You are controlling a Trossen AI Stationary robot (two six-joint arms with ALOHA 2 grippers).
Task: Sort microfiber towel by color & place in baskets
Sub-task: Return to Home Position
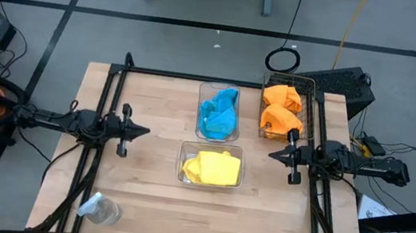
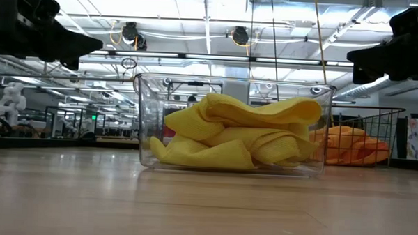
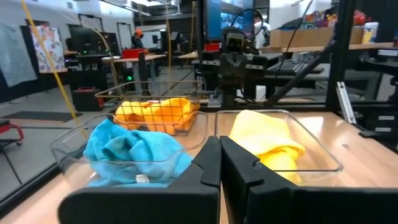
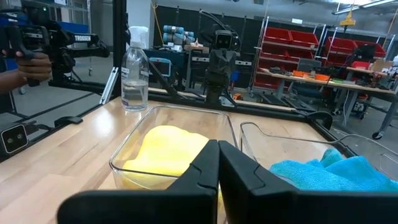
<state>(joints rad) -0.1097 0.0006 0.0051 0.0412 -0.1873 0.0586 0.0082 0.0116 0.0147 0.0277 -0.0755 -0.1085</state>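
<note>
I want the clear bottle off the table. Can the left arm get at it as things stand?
Probably yes: the clear bottle stands alone on that arm's side, with nothing between it and the shut, empty left hand.

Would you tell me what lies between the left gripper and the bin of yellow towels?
Nothing but bare tabletop lies between the left gripper and the clear bin of yellow towels, as the high view shows.

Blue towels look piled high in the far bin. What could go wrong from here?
The blue towels seem heaped to the rim of the clear bin; a fold might slump out. The orange towels press against the wire basket and could snag on its mesh. The left gripper and right gripper sit shut, apart from the bins, so they pose little risk.
</note>
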